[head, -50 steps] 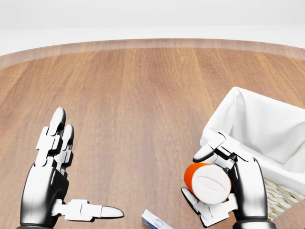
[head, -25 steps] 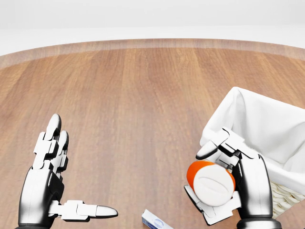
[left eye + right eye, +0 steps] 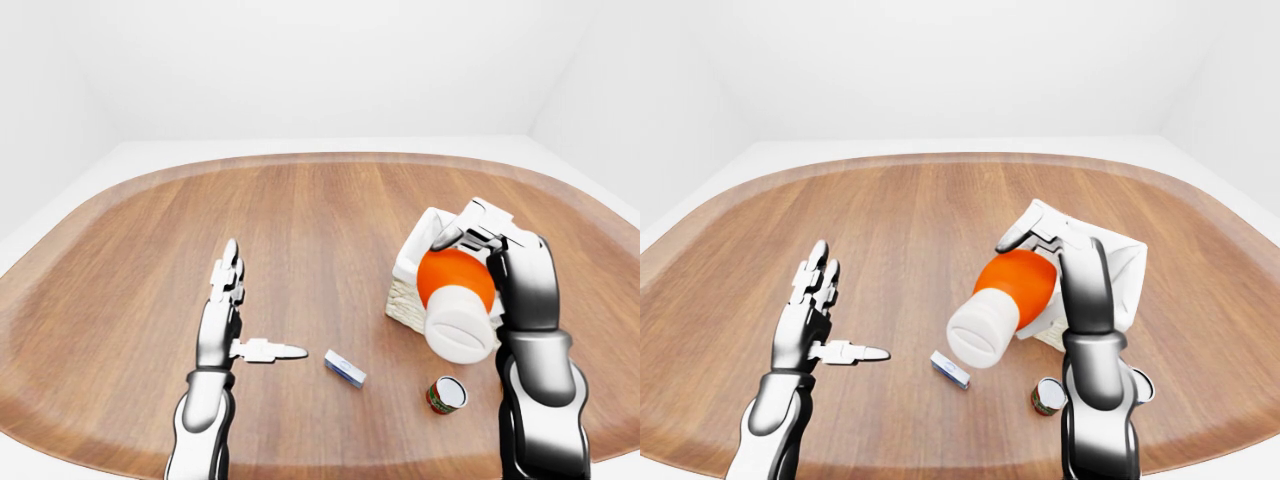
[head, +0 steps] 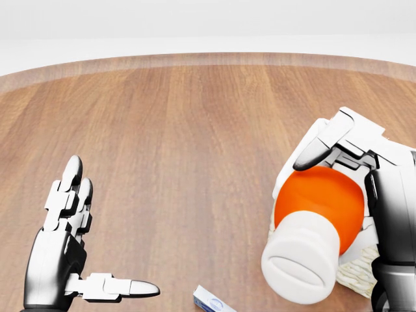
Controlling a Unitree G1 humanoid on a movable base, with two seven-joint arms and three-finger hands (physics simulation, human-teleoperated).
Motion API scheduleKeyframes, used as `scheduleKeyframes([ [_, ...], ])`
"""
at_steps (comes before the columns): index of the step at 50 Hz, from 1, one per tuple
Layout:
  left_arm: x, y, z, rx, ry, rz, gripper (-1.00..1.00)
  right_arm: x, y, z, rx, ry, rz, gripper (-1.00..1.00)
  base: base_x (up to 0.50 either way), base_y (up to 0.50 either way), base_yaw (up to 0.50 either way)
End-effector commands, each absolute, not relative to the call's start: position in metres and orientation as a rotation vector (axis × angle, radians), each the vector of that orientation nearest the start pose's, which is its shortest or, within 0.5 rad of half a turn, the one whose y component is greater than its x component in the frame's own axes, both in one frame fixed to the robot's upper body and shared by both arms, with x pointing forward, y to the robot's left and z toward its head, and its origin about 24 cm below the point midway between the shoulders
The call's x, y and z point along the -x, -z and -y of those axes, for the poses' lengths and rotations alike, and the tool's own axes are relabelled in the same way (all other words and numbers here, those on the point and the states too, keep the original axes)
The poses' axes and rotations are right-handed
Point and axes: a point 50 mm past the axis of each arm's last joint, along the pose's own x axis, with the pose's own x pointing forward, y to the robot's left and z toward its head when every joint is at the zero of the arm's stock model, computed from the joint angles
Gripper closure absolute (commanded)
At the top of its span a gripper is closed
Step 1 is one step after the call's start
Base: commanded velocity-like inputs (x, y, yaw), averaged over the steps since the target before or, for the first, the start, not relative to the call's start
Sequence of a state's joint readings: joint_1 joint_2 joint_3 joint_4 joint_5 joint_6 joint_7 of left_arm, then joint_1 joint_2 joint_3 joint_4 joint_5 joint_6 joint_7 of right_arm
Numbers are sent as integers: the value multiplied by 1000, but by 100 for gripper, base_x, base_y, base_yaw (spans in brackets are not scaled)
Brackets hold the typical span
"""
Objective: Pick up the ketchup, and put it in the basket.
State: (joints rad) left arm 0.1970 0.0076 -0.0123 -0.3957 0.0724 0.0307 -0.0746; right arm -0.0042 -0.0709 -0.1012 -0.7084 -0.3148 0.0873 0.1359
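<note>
The ketchup (image 4: 322, 201) is an orange-red bottle with a white cap (image 4: 302, 260). My right hand (image 4: 335, 195) is shut on it and holds it tilted in the air, cap toward the camera. In the left-eye view the bottle (image 3: 455, 278) hangs over the near side of the basket (image 3: 403, 298), a wicker basket with a white cloth lining. The right-eye view shows the lining (image 3: 1127, 262) behind my forearm. In the head view the hand and bottle hide most of the basket. My left hand (image 4: 104, 240) is open and empty above the table at the lower left.
A small blue-and-white box (image 3: 345, 368) lies on the wooden table (image 3: 300, 220) between my hands. A small red can (image 3: 446, 394) stands near the table's bottom edge, below the basket and beside my right forearm.
My right hand has lifted the ketchup up toward the camera and over the basket; it now looks much larger. My left hand sank slightly, then held still.
</note>
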Motion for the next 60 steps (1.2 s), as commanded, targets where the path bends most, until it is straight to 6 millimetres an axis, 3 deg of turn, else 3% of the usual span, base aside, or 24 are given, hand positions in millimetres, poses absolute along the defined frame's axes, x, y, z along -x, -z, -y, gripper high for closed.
scheduleKeyframes([
  [1, -214, -87, -155, -92, 26, 171, -100, -216, -214, 180, 594, 118, 655, 100, 0, 0, 0],
  [24, -214, -86, -156, -95, 21, 172, -100, -276, -209, 213, 855, 170, 460, 100, 0, 0, 0],
  [37, -215, -86, -156, -94, 19, 172, -100, -300, -220, 227, 1023, 195, 375, 100, 0, 0, 0],
  [48, -217, -85, -157, -96, 17, 171, -100, -322, -208, 247, 1099, 234, 237, 100, 0, 0, 0],
  [54, -217, -79, -156, -95, 17, 170, -100, -333, -213, 257, 1130, 257, 198, 100, 0, 0, 0],
  [60, -218, -77, -156, -96, 18, 169, -100, -342, -201, 273, 1169, 287, 99, 100, 0, 0, 0],
])
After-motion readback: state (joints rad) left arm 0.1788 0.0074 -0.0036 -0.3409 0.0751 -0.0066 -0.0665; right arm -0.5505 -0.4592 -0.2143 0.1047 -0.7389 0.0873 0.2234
